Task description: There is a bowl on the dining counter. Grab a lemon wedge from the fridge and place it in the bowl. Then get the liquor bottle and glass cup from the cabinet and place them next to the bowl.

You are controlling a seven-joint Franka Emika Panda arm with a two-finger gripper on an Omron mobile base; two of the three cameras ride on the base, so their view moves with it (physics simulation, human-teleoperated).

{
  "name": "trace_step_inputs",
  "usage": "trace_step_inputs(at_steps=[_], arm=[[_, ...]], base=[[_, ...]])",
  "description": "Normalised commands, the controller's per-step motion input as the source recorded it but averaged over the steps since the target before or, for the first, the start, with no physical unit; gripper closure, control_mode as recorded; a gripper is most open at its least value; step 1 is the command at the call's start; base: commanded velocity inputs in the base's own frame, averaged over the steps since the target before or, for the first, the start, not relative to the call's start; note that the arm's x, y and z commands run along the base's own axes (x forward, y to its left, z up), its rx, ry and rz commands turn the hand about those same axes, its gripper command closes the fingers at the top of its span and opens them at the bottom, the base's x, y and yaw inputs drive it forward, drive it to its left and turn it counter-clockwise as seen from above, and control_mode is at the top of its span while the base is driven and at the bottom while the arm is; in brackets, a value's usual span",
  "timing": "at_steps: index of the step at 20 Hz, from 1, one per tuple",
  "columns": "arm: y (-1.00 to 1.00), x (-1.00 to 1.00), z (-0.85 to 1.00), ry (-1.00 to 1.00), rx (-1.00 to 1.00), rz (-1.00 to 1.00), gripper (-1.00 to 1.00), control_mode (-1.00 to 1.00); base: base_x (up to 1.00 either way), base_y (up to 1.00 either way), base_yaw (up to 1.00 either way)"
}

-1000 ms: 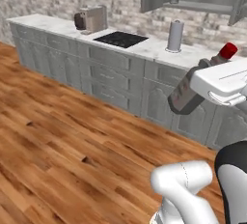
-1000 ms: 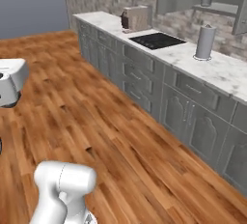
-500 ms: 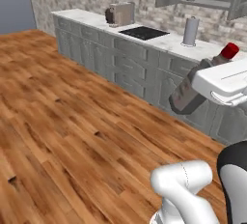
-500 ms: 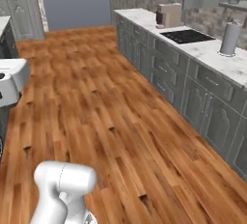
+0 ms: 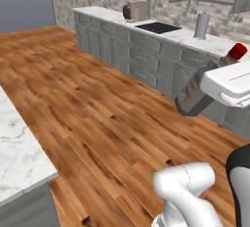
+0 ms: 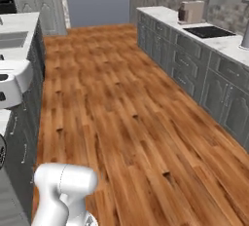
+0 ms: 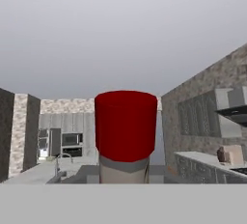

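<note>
One item carried: liquor bottle (image 5: 197, 94), red cap (image 7: 126, 124) uppermost.
Gripper: gripper (image 5: 215, 77) closed around the bottle's body, holding it tilted.
Position: bottle raised above the wood floor (image 5: 97, 118), clear of the cabinet fronts, probably for transport.
Destination: marble table (image 5: 17, 157) corner, low left.

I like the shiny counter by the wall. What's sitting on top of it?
On the counter sit a coffee machine, a black cooktop and a paper towel roll. The robot's hand covers part of its near end.

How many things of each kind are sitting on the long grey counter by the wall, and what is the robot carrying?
Coffee machine: 1
Stovetop: 1
Paper towel roll: 1
Bottle with a red cap, carried by the robot: 1
Total: 4
</note>
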Motion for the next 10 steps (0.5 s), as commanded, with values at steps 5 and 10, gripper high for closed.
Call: trace_step_inputs(at_steps=[5, 10], arm=[[0.00, 0.00, 0.00, 0.00, 0.00, 0.00, 1.00, 1.00], [0.00, 0.00, 0.00, 0.00, 0.00, 0.00, 1.00, 1.00]], base=[[-0.94, 0.74, 0.11], [-0.17, 1.00, 0.01]])
